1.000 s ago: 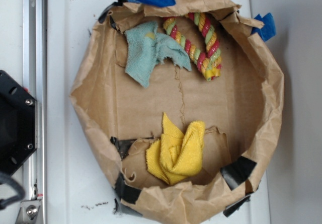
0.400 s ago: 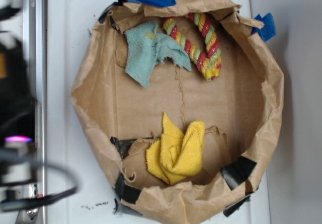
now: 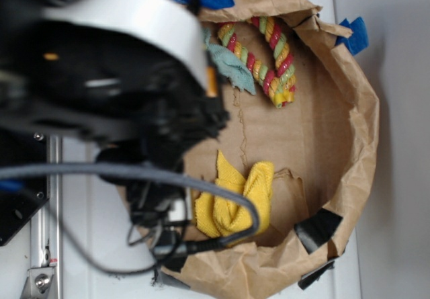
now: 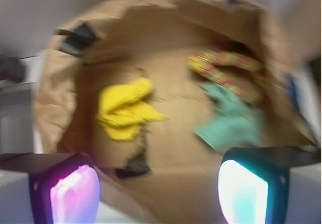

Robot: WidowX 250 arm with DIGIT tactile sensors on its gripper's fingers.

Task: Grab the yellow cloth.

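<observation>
The yellow cloth (image 3: 236,198) lies crumpled on the floor of the brown paper bag (image 3: 359,131), near the bag's torn, taped lower wall. In the wrist view the cloth (image 4: 126,109) sits left of centre, well below and ahead of the tool (image 4: 158,191). Nothing touches it.

Across the bag floor, well apart from the cloth, lie a teal cloth (image 3: 232,67) and a twisted rope (image 3: 272,57) side by side near the far wall. The bag stands on a white desk (image 3: 94,245).

The tool's two fingers show at the bottom corners of the wrist view, one glowing pink (image 4: 73,194), the other teal (image 4: 244,194), spread wide with nothing between them. In the exterior view the arm (image 3: 114,77) is a large blurred mass over the bag's left side, hiding much of the teal cloth, and a cable (image 3: 201,185) crosses the yellow cloth.

The grasp has not begun. The tool is above the bag, roughly aimed into it. What is left, I judge: centre over the yellow cloth, descend, close, lift.
</observation>
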